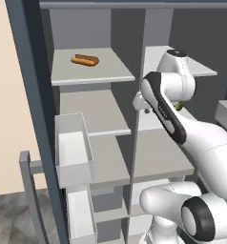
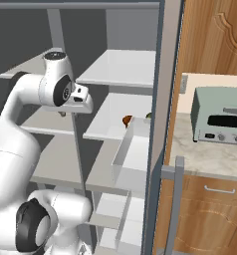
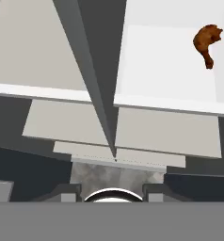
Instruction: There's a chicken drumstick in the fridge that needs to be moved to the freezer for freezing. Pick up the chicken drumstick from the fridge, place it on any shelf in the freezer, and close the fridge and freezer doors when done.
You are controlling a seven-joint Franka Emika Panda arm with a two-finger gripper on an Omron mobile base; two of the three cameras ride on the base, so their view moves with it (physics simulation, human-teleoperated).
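Simulated kitchen, tall dark appliance w/ both doors swung open. Left base view: hot dog (image 1: 85,60) lies on the top shelf (image 1: 91,71) of the left compartment; white door bins (image 1: 73,150) hang on the open left door; arm reaches toward the centre divider. Right base view: chicken drumstick (image 2: 127,120) sits on a mid shelf of the right compartment (half hidden by a door bin); toaster oven (image 2: 220,115) on the counter (image 2: 200,152) beyond. Hand view: drumstick (image 3: 207,43) lies untouched upper right on a pale shelf; gripper's state – cannot tell, nothing held.
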